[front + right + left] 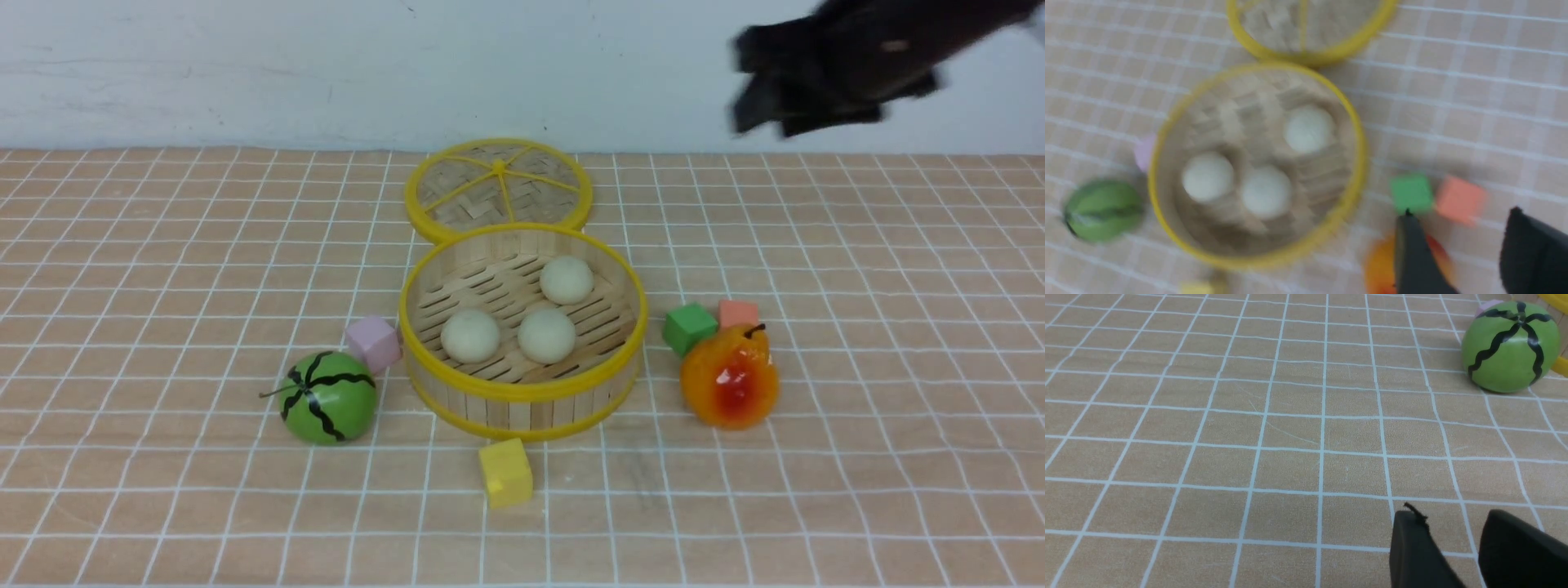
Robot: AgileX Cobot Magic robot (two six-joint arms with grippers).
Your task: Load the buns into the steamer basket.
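Observation:
The round bamboo steamer basket (522, 392) with yellow rims stands mid-table. Three cream-white buns lie on its slatted floor: one at the back (566, 279), one front left (470, 336), one front middle (546, 335). The right wrist view shows the basket (1355, 163) and the buns (1308, 128) blurred from above. My right gripper (763, 94) is high in the air at the upper right, blurred, open and empty (1459, 216). My left gripper (1449, 516) is open and empty, low over bare cloth, away from the basket; it does not show in the front view.
The flat woven lid (498, 189) lies behind the basket. A toy watermelon (328, 398) and a pink cube (373, 343) sit to the basket's left, a yellow cube (506, 472) in front, and green (689, 327) and salmon (739, 314) cubes and an orange-red pear (730, 377) on its right.

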